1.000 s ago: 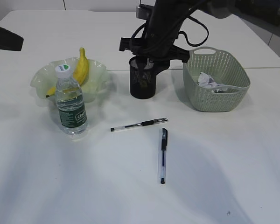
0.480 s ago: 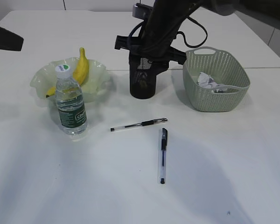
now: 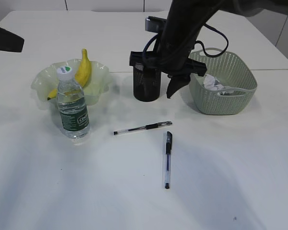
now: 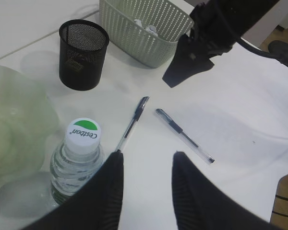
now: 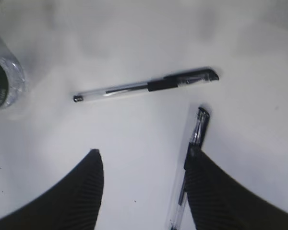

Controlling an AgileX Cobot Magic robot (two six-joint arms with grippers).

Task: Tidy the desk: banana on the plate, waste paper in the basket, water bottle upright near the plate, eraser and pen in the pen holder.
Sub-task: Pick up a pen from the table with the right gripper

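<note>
The right hand, fingers spread and empty, hangs over two pens lying near the mesh pen holder on the bench. Best to straddle one barrel mid-length, clear of the other pen.

A yellow banana is lying in the pale green plate, with the capped water bottle standing upright just in front. Crumpled paper is sitting in the green basket. Two clear pens are lying flat before the black mesh pen holder, which is holding something small, possibly the eraser.
</note>
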